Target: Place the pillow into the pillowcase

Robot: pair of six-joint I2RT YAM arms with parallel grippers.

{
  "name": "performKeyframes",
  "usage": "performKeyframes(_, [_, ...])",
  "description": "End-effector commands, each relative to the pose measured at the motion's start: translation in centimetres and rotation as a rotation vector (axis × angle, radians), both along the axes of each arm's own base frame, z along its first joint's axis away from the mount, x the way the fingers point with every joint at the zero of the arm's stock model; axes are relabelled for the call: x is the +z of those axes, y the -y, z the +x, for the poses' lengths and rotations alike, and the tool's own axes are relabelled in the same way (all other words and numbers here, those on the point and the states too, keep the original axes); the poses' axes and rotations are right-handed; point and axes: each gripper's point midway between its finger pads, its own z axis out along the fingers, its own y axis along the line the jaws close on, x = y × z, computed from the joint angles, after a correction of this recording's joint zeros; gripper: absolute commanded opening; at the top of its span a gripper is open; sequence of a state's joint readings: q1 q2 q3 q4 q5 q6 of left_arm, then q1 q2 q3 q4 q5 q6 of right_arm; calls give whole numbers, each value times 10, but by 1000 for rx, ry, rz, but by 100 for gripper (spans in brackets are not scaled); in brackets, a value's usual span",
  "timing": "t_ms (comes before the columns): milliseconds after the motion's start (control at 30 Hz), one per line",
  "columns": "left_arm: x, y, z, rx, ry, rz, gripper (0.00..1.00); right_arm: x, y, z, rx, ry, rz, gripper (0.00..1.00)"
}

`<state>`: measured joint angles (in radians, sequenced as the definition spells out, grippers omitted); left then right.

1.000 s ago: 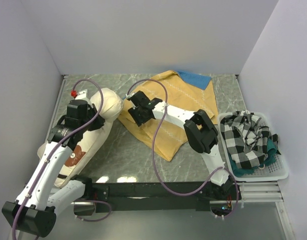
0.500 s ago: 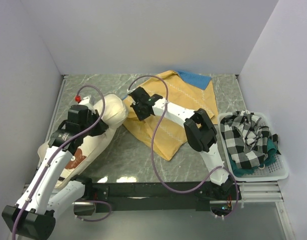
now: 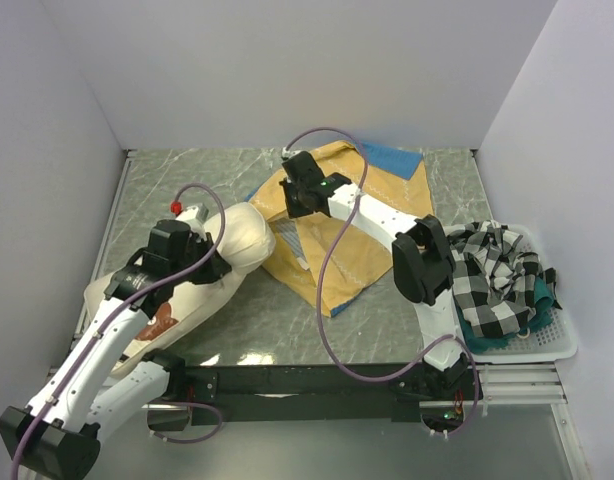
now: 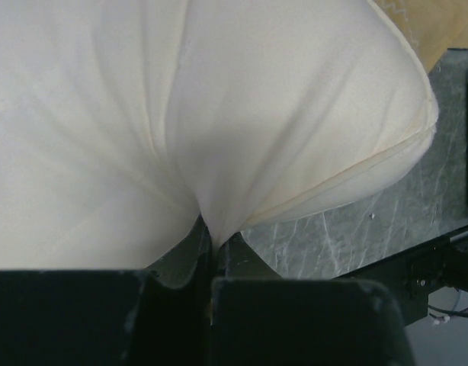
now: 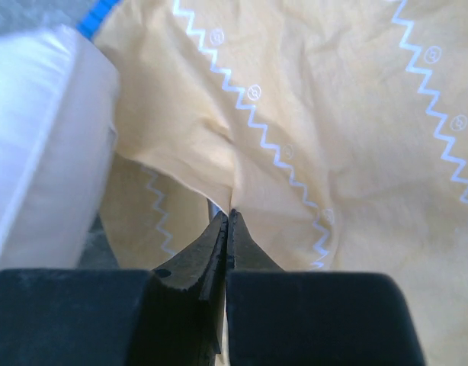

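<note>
Seen from above, one cream pillow (image 3: pixel 222 250) lay on the left half of a grey marbled table (image 3: pixel 257 315). The left gripper (image 4: pixel 213 248) had its jaws closed on a pinch of the pillow's cloth. The bulk of the pillow bulged out beyond the fingertips and filled most of the left wrist view. The pillow's long axis ran diagonally, from the near left corner toward the far middle of the table. Its rounded far end pointed at the pillowcase and touched that sack's left edge.

One pillowcase (image 3: pixel 377 200) lay at the middle and far side of the table, mustard-yellow face with pale zigzag stripes upward. A blue corner (image 3: pixel 392 158) showed at its far edge. Its long axis ran roughly from far to near, leaning a little to the left at the near end. The right gripper (image 5: pixel 228 221) was at the sack's far left part, jaws pressed together on a raised fold of yellow cloth. A dark gap opened under that fold, and the pillow's end stood just left of it in the right wrist view.

One white basket (image 3: pixel 559 345) stood at the right edge, holding a black-and-white checked cloth (image 3: pixel 492 275) and something teal (image 3: pixel 542 300).
</note>
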<state>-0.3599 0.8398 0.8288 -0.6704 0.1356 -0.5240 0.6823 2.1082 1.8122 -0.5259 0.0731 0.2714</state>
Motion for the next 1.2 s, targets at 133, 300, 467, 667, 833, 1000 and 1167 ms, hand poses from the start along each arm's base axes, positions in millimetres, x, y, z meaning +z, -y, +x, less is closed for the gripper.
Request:
performKeyframes(133, [48,25,-1,-89,134,-98,1,67,4,14,-105,125,144,0])
performKeyframes(300, [72,13,-6,-59,192,-72,1,68,2,17,-104,112,141,0])
performKeyframes(467, [75,18,-12,-107,180,-82,1,64,3,17,-102,104,138,0])
performKeyframes(667, [89,27,-24,-199,199,-105,1,65,3,18,-102,110,135,0])
performKeyframes(833, [87,31,-32,-253,172,-99,1,64,5,22,-111,108,126,0])
performKeyframes(1000, [78,26,-34,-238,153,-80,1,64,8,27,-122,109,123,0])
performKeyframes(1167, [86,24,-35,-231,171,-79,1,59,9,32,-131,98,118,0])
